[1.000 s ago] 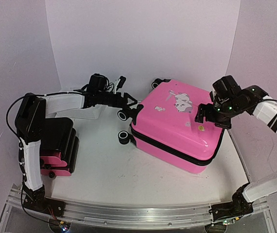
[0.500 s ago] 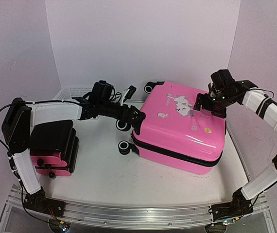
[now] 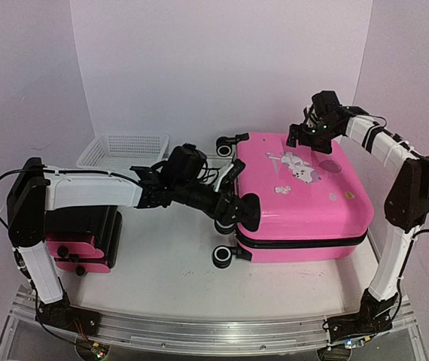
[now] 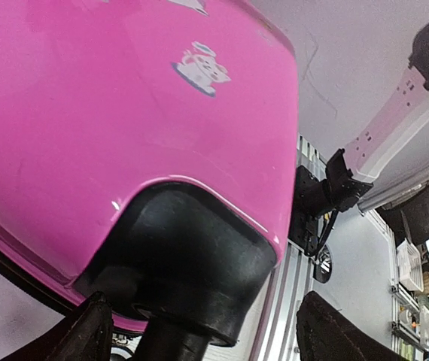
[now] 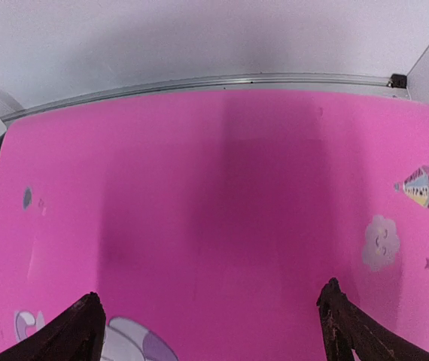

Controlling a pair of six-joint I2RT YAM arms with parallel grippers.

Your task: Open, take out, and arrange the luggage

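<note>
The luggage (image 3: 297, 195) lies flat and closed on the right half of the table (image 3: 162, 278), wheels facing left. The left arm extends low across the table. The left gripper (image 3: 238, 209) has its fingers spread, flanking a black wheel housing (image 4: 184, 263). The right arm arches high. The right gripper (image 3: 308, 137) hangs over the shell's far edge, fingers apart, holding nothing.

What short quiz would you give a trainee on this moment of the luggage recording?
1. True or false: the luggage has its lid closed.
2. Which arm's tool is at the luggage's wheeled end? A) left B) right C) neither
3. Short answer: is the right tool open or shut above the pink shell?
Key: 1 true; 2 A, the left tool straddles a black wheel housing; 3 open.
</note>
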